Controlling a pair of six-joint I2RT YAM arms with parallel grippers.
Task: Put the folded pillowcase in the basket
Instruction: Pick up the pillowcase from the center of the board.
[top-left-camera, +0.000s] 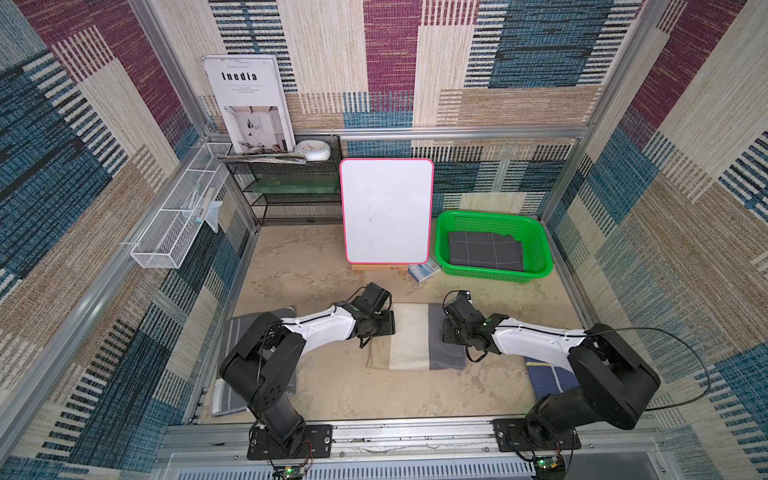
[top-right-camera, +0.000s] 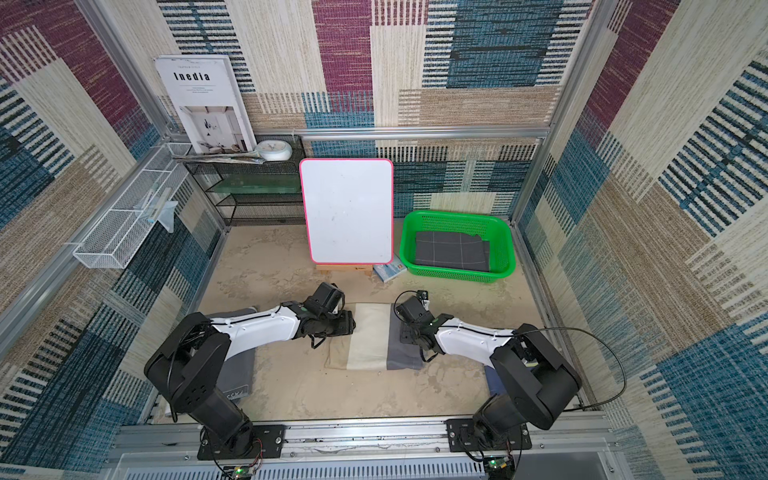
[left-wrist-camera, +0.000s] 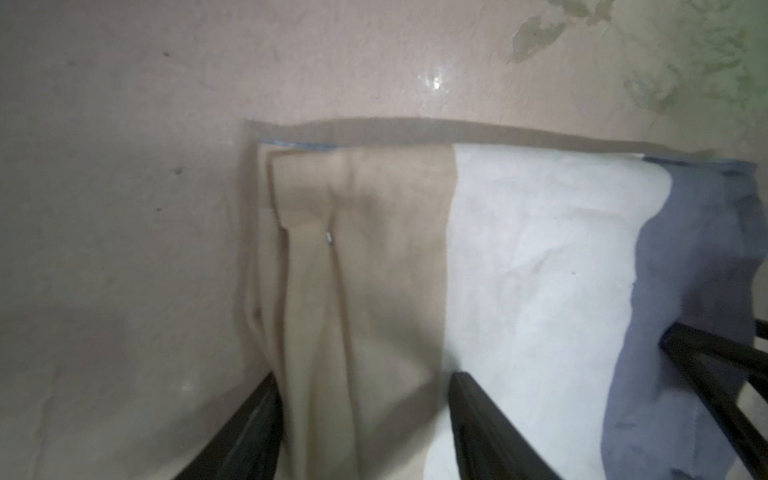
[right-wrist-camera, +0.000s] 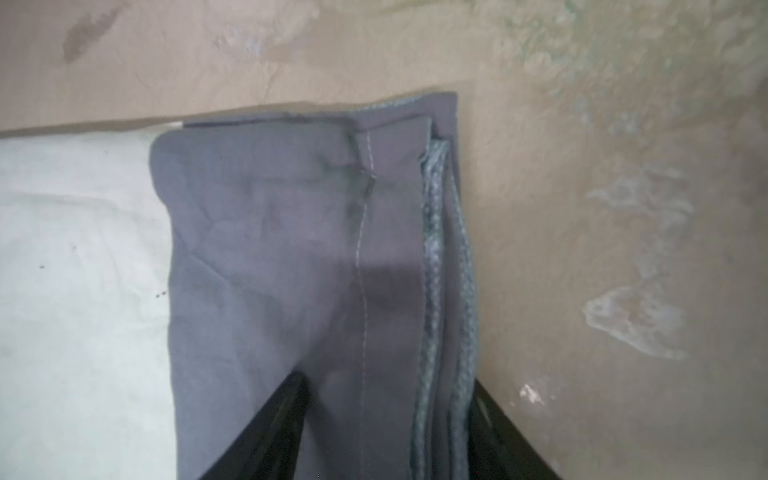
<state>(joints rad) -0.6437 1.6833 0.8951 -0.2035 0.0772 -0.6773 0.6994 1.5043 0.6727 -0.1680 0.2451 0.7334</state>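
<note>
Left gripper, right gripper: jaws part-open astride the pillowcase ends (unclamped); it lies well apart from the basket, you lift next.

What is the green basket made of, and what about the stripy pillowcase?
The green basket looks like moulded plastic: smooth, a bit shiny, with neat rows of holes in its walls. The pillowcase looks like thin woven cloth, maybe cotton: matte, wrinkled, folded in layers, with stitched seams.

The left gripper, jaws apart, straddles the pillowcase.
</note>
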